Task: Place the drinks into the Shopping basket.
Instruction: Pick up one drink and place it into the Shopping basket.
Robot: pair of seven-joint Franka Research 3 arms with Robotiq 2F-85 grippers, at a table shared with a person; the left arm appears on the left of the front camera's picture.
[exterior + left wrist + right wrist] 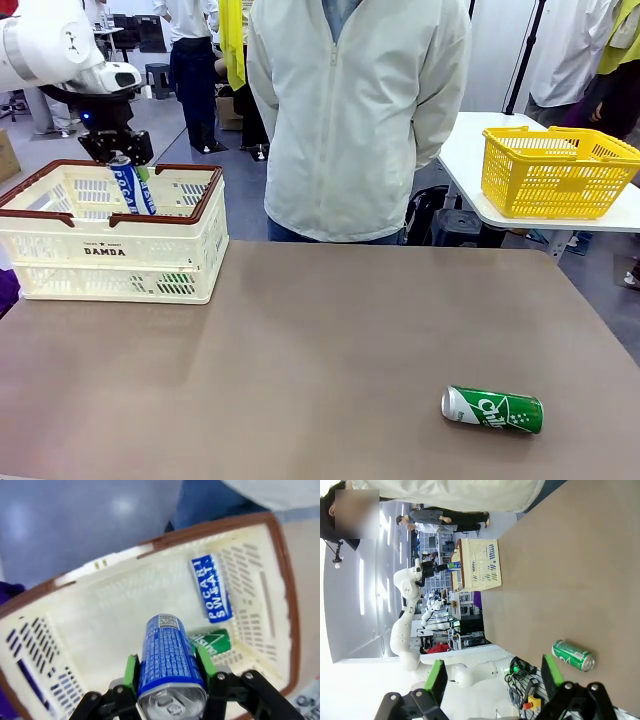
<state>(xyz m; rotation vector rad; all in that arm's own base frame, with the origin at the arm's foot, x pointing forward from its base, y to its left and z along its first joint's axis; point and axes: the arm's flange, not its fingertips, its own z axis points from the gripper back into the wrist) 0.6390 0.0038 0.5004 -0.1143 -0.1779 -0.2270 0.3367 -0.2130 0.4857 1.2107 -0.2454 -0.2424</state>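
Observation:
My left gripper (128, 160) hangs over the cream Shopping basket (110, 250) at the table's far left, shut on a blue can (131, 188) that dips upright below the rim. In the left wrist view the green pads (131, 672) clamp that blue can (169, 662) above the basket floor (120, 625), where another blue can (211, 587) and a green can (210, 641) lie. One green can (493, 409) lies on its side at the table's front right. My right gripper (491, 677) is open and empty, with that green can (573, 655) off to one side on the table.
A person in a pale jacket (355, 110) stands at the far edge of the brown table (330, 340). A yellow mesh basket (555, 172) sits on a white side table at the right. Other people stand farther back.

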